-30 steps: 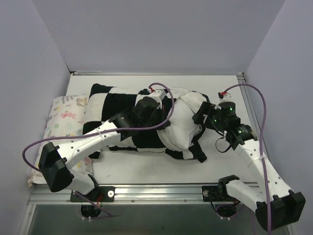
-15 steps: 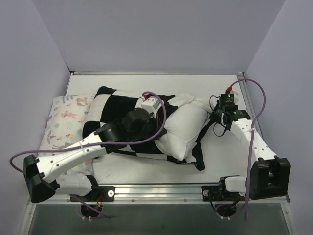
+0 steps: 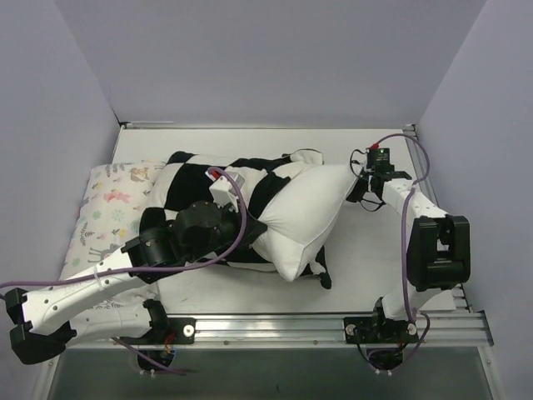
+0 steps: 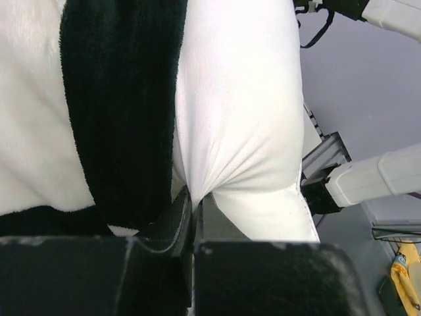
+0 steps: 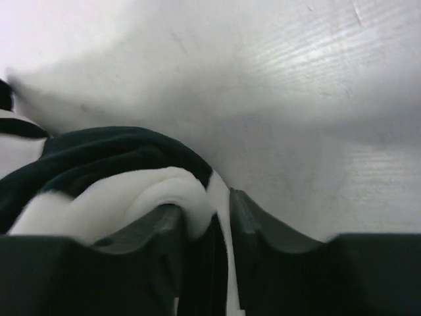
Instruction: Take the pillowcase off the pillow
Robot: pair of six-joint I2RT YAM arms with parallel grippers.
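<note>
On the white table (image 3: pixel 366 250) the plump plain white rectangular pillow (image 3: pixel 304 212) lies w/ its long axis diagonal, far corner pointing far-right. Its left part is buried under the soft black-and-white checkerboard pillowcase (image 3: pixel 187 183), which is bunched beside a pastel floral-print pillow (image 3: pixel 108 200). The right gripper (image 5: pixel 204 207) is opening at a puffy white fold, apparently that far pillow corner, w/ black plush draped over it (view blurry). The left gripper (image 4: pixel 193 201), hidden from above by its own wrist, has fingers pressed together where black plush meets puckered white cloth; can't tell which layer is caught.
</note>
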